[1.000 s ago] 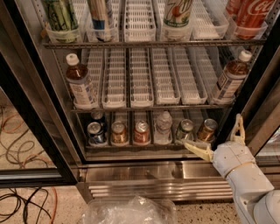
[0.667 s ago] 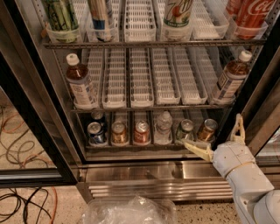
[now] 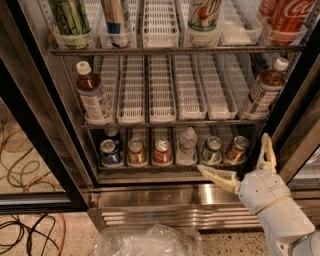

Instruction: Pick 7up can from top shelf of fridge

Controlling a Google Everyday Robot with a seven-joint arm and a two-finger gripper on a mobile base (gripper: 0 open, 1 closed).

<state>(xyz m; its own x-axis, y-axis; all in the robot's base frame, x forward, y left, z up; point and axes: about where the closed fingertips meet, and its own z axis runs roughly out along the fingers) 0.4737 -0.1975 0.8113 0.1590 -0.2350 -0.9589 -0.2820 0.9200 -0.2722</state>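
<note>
I judge the pick barely begun: my gripper point(image 3: 232, 154) hangs low beside the fridge's point(image 3: 150, 199) bottom rack point(image 3: 150, 168), fingers spread wide, holding nothing; the 7up can point(image 3: 205, 15) stands untouched on the top shelf point(image 3: 175, 50), well above; reaching, grasping and lifting are all left.

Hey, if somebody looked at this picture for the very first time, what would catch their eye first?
Probably the fridge filling the view, with the 7up can on the top shelf and a red Coca-Cola can further right at the upper corner. Next comes the robot's pale gripper at the lower right, fingers spread open, down level with the bottom row of small cans.
</note>
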